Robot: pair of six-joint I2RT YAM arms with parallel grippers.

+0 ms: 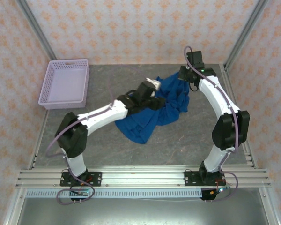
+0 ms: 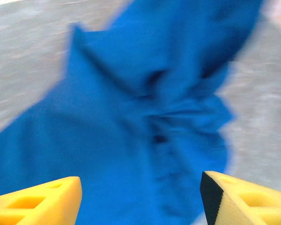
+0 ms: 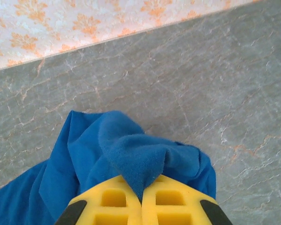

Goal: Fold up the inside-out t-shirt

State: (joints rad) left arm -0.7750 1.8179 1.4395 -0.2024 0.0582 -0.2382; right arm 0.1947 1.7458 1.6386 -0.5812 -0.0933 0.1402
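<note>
Now | left jaws spread over t-shirt [image 1: 171, 101], arm outstretched | right jaws pinching t-shirt fold

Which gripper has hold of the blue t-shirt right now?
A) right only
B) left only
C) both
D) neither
A: in the right wrist view, the right gripper is shut on a fold of the t-shirt, while the left gripper has its fingers wide apart over the cloth, gripping nothing.
</note>
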